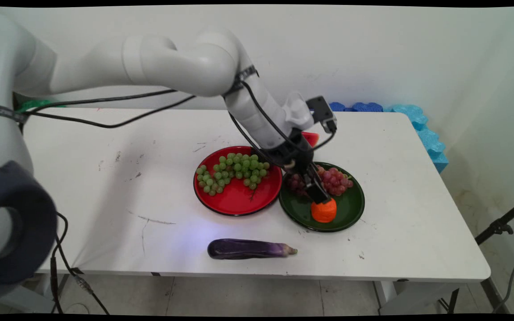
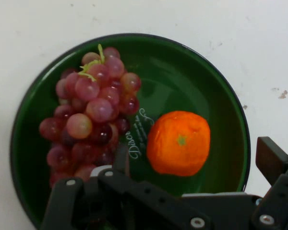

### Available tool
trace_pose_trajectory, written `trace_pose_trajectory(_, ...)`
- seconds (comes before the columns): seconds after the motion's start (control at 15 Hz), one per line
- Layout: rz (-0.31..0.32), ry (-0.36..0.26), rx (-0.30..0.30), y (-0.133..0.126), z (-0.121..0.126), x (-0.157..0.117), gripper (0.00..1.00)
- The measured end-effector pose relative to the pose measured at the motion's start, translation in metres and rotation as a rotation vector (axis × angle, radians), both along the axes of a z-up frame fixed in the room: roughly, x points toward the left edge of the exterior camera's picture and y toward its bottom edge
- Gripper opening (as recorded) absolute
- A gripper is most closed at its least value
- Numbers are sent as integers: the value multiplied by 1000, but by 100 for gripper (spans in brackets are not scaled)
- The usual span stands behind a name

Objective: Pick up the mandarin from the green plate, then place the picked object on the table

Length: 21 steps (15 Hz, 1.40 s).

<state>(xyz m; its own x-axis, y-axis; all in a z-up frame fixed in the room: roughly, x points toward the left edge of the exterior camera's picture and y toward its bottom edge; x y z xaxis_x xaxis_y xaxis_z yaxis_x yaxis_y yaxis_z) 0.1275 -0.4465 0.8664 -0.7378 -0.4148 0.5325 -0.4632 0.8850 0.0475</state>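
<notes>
Orange (image 2: 179,143) on green plate (image 2: 201,72) w/ red grapes (image 2: 89,122); gripper (image 1: 321,196) angled down just above it, fingers spread.

A robotics lab or test room — the white robot arm (image 1: 203,67) with loose black cables (image 1: 105,122) over a scuffed white table (image 1: 105,187) against a bare wall. At 3 o'clock a tripod leg (image 1: 502,225) stands; at 1 o'clock, blue foam blocks (image 1: 422,129) — plastic-looking fruit on plates.
</notes>
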Motion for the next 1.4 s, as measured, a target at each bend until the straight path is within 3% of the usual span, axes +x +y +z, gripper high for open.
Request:
trace_pose_trajectory(0.47,-16,-2,32,-7,-41,-20,100)
trace_pose_trajectory(0.87,-41,-19,47,-8,-62,-29,100)
trace_pose_trajectory(0.93,-46,-23,47,-9,-64,-29,0)
trace_pose_trajectory(1.4,-78,-44,13,-13,-51,-17,0)
